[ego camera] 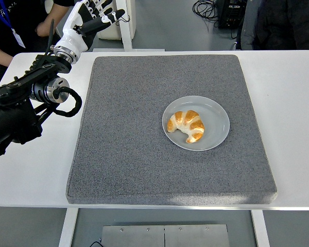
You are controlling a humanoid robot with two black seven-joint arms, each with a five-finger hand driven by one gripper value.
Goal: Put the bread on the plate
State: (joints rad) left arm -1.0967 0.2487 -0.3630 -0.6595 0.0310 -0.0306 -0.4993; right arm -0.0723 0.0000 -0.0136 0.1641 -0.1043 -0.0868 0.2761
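Observation:
A golden croissant with white icing stripes (187, 126) lies on the round grey plate (217, 116), right of the mat's middle. My left hand (92, 15) is raised at the top left, beyond the table's far edge, far from the plate. Its white and black fingers (111, 18) are spread and hold nothing. The black left arm (26, 100) runs in from the left edge over the white table. My right arm does not show.
A dark grey foam mat (144, 154) covers most of the white table (293, 103). A person in dark clothes with a lanyard stands at the top left behind the table. Cables and dark equipment lie on the floor at the top right.

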